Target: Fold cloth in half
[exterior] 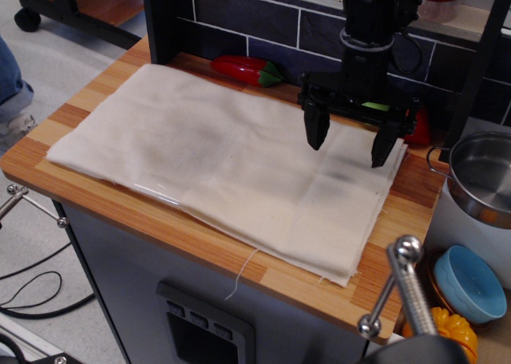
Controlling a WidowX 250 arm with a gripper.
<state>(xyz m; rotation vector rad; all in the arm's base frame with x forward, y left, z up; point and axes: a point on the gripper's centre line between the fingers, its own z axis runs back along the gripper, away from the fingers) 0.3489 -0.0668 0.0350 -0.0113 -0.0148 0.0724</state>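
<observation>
The cloth (215, 160) is a large cream sheet lying flat on the wooden countertop (120, 212), layered at its right edge, with a faint grey smudge near its middle and loose threads at the front. My gripper (349, 144) is black, open and empty. It hangs just above the cloth's far right part, one finger (314, 130) on the left and the other (382, 148) near the cloth's right edge.
A red pepper (243, 69) lies behind the cloth by the dark tiled wall. A green and red toy (403, 124) sits behind my gripper. A steel pot (483, 176) stands at the right, a blue bowl (471, 284) below it. A metal clamp (403, 288) is in front.
</observation>
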